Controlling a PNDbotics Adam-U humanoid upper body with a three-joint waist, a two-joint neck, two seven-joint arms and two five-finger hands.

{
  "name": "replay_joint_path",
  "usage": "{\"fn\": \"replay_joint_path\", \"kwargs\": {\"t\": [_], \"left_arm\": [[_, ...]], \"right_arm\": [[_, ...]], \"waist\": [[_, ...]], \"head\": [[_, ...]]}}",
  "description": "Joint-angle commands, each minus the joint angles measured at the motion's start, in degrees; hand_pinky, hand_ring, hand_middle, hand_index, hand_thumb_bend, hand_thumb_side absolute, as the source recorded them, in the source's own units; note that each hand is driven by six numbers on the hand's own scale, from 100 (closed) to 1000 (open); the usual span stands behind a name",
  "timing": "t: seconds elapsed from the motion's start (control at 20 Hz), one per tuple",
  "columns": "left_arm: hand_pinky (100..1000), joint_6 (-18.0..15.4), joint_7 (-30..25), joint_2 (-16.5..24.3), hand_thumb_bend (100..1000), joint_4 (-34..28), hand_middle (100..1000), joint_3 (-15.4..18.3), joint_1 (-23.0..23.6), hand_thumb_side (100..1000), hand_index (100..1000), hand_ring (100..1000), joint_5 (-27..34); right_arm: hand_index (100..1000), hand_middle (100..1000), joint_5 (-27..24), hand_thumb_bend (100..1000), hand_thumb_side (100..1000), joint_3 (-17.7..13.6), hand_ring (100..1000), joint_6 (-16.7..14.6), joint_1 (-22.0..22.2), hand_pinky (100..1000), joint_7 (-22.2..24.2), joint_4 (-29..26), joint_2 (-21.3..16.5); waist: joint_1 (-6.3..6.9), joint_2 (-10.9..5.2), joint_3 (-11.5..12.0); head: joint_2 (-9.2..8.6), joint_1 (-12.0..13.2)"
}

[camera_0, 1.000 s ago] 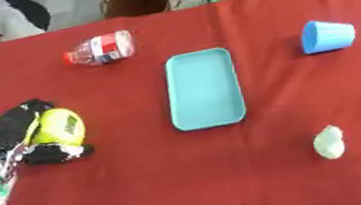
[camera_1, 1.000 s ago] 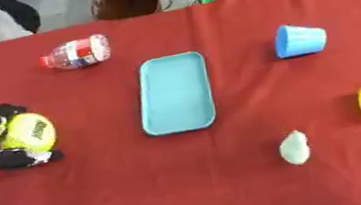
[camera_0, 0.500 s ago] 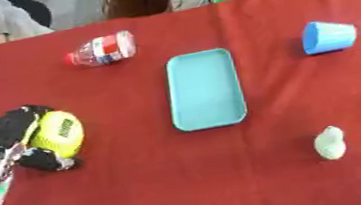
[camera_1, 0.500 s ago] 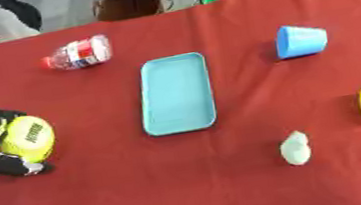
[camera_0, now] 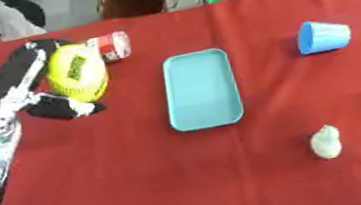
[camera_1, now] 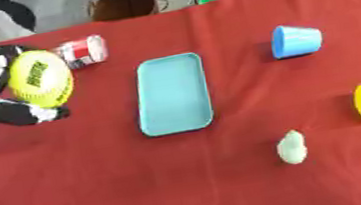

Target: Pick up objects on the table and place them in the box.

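Your left hand [camera_0: 27, 85] is wrapped around the yellow ball [camera_0: 78, 79], but the light blue box [camera_0: 203, 89] off to its right looks empty, so basically everything's left.

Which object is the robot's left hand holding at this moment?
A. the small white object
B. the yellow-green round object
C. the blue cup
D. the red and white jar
B: the left hand has its fingers and thumb curled round the yellow-green round object, while the blue cup, the small white object and the red and white jar lie untouched on the table.
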Motion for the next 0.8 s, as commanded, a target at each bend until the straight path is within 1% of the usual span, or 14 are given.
{"fn": "replay_joint_path", "kwargs": {"t": [0.05, 0.1, 0.15, 0.2, 0.25, 0.3, 0.35, 0.4, 0.45, 0.55, 0.7, 0.75, 0.8], "left_arm": [[100, -1.3, -2.0, 3.0, 439, 2.7, 593, -2.5, -4.8, 323, 698, 377, 3.4], [100, -2.0, -3.0, 3.1, 459, 4.7, 596, -3.8, -7.0, 320, 701, 385, 3.8], [100, -2.9, -3.9, 3.3, 458, 6.9, 600, -5.4, -9.2, 325, 707, 391, 3.6], [100, -3.9, -4.4, 3.3, 467, 9.0, 613, -6.6, -10.9, 345, 725, 416, 3.1], [100, -5.3, -4.7, 3.1, 496, 11.1, 617, -8.1, -12.5, 339, 735, 429, 3.1], [100, -6.4, -4.7, 2.8, 496, 13.7, 617, -9.4, -14.2, 339, 735, 429, 2.1], [100, -7.7, -4.1, 2.2, 517, 16.3, 618, -10.7, -15.7, 351, 740, 436, 0.6], [100, -8.9, -3.2, 1.6, 517, 18.6, 618, -11.7, -16.9, 351, 740, 436, -0.8], [100, -10.1, -2.1, 0.8, 540, 20.7, 618, -12.5, -17.9, 372, 745, 432, -1.9], [111, -11.9, 0.9, -1.4, 557, 24.6, 618, -14.0, -19.8, 376, 744, 437, -3.7], [136, -14.4, 4.7, -4.3, 546, 28.7, 620, -16.1, -21.4, 388, 745, 451, -5.8], [159, -15.1, 5.3, -5.0, 535, 29.6, 626, -16.7, -21.7, 406, 751, 461, -6.4], [159, -16.0, 5.4, -5.7, 535, 30.4, 626, -17.4, -22.0, 406, 751, 461, -6.9]], "right_arm": [[923, 723, -0.7, 765, 535, 0.2, 688, -0.2, -0.6, 643, 0.5, -0.3, -0.3], [923, 723, -0.8, 765, 535, 0.4, 688, -0.2, -0.6, 643, 0.6, -0.2, -0.2], [923, 723, -0.9, 765, 534, 0.6, 689, -0.3, -0.7, 644, 0.8, -0.2, -0.1], [923, 723, -1.0, 765, 534, 0.7, 689, -0.3, -0.7, 644, 1.0, -0.2, -0.1], [923, 723, -1.1, 765, 533, 0.8, 688, -0.4, -0.8, 644, 1.1, -0.2, 0.0], [923, 723, -1.2, 765, 533, 0.9, 688, -0.5, -0.8, 644, 1.3, -0.1, 0.1], [923, 723, -1.4, 765, 534, 1.0, 688, -0.5, -0.8, 643, 1.5, -0.1, 0.1], [923, 723, -1.5, 765, 534, 1.1, 688, -0.6, -0.8, 643, 1.6, -0.1, 0.2], [924, 723, -1.6, 763, 536, 1.1, 688, -0.6, -0.8, 643, 1.7, -0.1, 0.2], [924, 724, -1.7, 763, 536, 1.3, 689, -0.7, -1.0, 644, 2.1, -0.1, 0.5], [924, 724, -2.0, 762, 536, 1.5, 688, -0.8, -1.1, 644, 2.3, -0.1, 0.7], [925, 724, -2.0, 763, 536, 1.5, 688, -0.8, -1.2, 644, 2.4, -0.1, 0.7], [925, 724, -2.1, 763, 536, 1.5, 688, -0.8, -1.2, 644, 2.4, -0.1, 0.7]], "waist": [[-0.17, -1.18, -0.4], [-0.18, -1.24, -0.6], [-0.21, -1.31, -1.0], [-0.23, -1.35, -1.2], [-0.23, -1.34, -1.6], [-0.23, -1.32, -1.9], [-0.22, -1.29, -2.1], [-0.2, -1.25, -2.3], [-0.22, -1.18, -2.4], [-0.26, -1.05, -2.6], [-0.36, -0.99, -3.0], [-0.38, -0.99, -3.0], [-0.39, -1.0, -3.1]], "head": [[0.34, 0.5], [0.34, 0.6], [0.34, 0.9], [0.34, 1.0], [0.34, 1.2], [0.34, 1.3], [0.34, 1.5], [0.34, 1.6], [0.34, 1.6], [0.34, 1.6], [0.34, 1.7], [0.34, 1.7], [0.34, 1.7]]}}
